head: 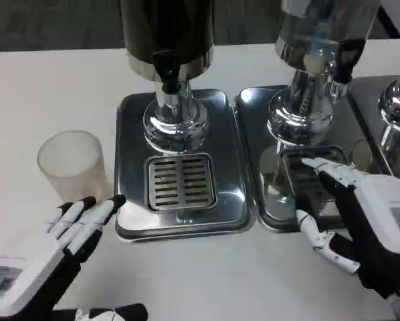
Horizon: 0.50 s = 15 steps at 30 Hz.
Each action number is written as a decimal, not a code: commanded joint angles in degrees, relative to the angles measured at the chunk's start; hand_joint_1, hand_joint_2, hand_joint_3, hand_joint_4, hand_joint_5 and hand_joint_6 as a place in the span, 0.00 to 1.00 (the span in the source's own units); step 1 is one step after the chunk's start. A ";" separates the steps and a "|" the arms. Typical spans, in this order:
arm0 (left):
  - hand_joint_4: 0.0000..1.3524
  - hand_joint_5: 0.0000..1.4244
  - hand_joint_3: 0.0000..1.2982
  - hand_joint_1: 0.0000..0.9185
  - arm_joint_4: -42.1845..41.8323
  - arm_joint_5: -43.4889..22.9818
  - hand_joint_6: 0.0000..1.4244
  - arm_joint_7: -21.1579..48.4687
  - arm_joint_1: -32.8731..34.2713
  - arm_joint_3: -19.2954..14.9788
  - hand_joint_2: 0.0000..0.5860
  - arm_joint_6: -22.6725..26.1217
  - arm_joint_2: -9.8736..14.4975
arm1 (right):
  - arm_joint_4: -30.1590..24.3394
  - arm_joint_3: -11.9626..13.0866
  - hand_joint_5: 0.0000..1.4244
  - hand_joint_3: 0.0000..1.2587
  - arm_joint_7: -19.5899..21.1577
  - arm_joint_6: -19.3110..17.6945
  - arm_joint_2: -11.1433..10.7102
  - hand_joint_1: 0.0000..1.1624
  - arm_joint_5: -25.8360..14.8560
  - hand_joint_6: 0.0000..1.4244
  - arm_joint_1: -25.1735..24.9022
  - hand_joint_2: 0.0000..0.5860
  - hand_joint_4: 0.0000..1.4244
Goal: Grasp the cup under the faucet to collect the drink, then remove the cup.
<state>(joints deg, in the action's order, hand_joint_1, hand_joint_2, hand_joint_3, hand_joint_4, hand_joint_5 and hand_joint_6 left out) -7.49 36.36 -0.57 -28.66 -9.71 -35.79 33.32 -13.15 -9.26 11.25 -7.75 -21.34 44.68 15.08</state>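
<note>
A frosted translucent cup (73,165) stands upright on the white table, left of the steel drip tray (233,200) of the dark drink dispenser (166,33). The black faucet (168,70) hangs above the slotted grate (180,181), with nothing under it. My left hand (49,251) lies open just below the cup, its fingertips (100,204) close to the cup's base and not clearly touching it. My right hand (364,217) is open over the front of the second dispenser's tray (273,214), holding nothing.
A second dispenser (314,60) with a clear tank stands to the right on its own steel tray. Part of a third dispenser (397,107) shows at the far right edge. White table surface (207,281) runs along the front.
</note>
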 commanded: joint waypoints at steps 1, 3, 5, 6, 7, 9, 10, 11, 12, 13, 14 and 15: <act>0.00 0.00 0.00 0.00 -0.31 -0.13 0.00 -0.55 -0.28 0.16 0.08 0.06 0.14 | -0.16 0.42 0.16 0.22 0.04 -0.46 -0.33 0.26 -0.22 0.17 0.15 0.84 0.15; 0.00 0.00 0.00 0.00 -0.10 -0.43 0.00 -0.78 -0.19 -0.07 0.08 -0.05 0.11 | -0.14 0.24 0.16 0.22 -0.04 -0.24 -0.08 0.26 -0.10 0.17 -0.27 0.84 0.15; 0.00 0.00 0.00 0.00 0.10 -0.74 0.00 -0.95 -0.03 -0.29 0.08 -0.18 0.12 | -0.23 0.16 0.16 0.22 -0.08 0.02 0.17 0.26 0.03 0.18 -0.60 0.84 0.15; 0.00 0.00 0.00 0.00 0.21 -0.90 0.00 -0.93 0.01 -0.35 0.08 -0.28 0.21 | -0.36 0.14 0.16 0.22 -0.11 0.15 0.28 0.26 0.12 0.18 -0.66 0.84 0.15; 0.00 0.00 0.00 0.00 0.30 -0.97 0.00 -0.85 0.07 -0.30 0.08 -0.35 0.30 | -0.47 0.17 0.16 0.22 -0.19 0.27 0.35 0.26 0.16 0.18 -0.66 0.84 0.16; 0.00 0.00 0.00 0.00 0.43 -1.14 0.00 -0.74 0.05 -0.26 0.08 -0.50 0.43 | -0.73 0.19 0.16 0.22 -0.26 0.41 0.47 0.26 0.27 0.18 -0.48 0.84 0.16; 0.00 0.00 0.00 0.00 0.47 -1.19 0.00 -0.73 0.07 -0.25 0.08 -0.53 0.46 | -0.81 0.20 0.16 0.22 -0.25 0.47 0.53 0.26 0.27 0.18 -0.37 0.85 0.16; 0.00 0.00 0.00 0.00 0.54 -1.28 0.00 -0.69 0.11 -0.25 0.08 -0.56 0.53 | -0.90 0.18 0.16 0.22 -0.24 0.53 0.59 0.26 0.30 0.18 -0.27 0.85 0.16; 0.00 0.00 0.00 0.00 0.60 -1.35 0.00 -0.67 0.11 -0.26 0.08 -0.59 0.60 | -0.96 0.16 0.16 0.22 -0.22 0.59 0.66 0.26 0.33 0.18 -0.17 0.85 0.16; 0.00 0.00 0.00 0.00 0.65 -1.32 0.00 -0.73 0.19 -0.27 0.08 -0.64 0.65 | -0.95 0.15 0.16 0.22 -0.17 0.63 0.73 0.26 0.33 0.19 -0.10 0.85 0.16; 0.00 0.00 0.00 0.00 0.67 -1.32 0.00 -0.78 0.22 -0.33 0.08 -0.71 0.70 | -0.99 0.13 0.16 0.22 -0.13 0.66 0.79 0.26 0.35 0.19 0.00 0.85 0.16; 0.00 0.00 0.00 0.00 0.67 -1.28 0.00 -0.84 0.23 -0.40 0.08 -0.75 0.75 | -1.01 0.12 0.16 0.22 -0.10 0.66 0.82 0.26 0.36 0.19 0.08 0.85 0.16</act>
<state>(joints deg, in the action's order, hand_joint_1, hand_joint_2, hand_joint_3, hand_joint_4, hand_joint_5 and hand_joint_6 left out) -7.32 35.44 -0.71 -28.64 -9.91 -35.88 33.35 -13.64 -9.28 11.23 -7.43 -20.69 44.85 14.73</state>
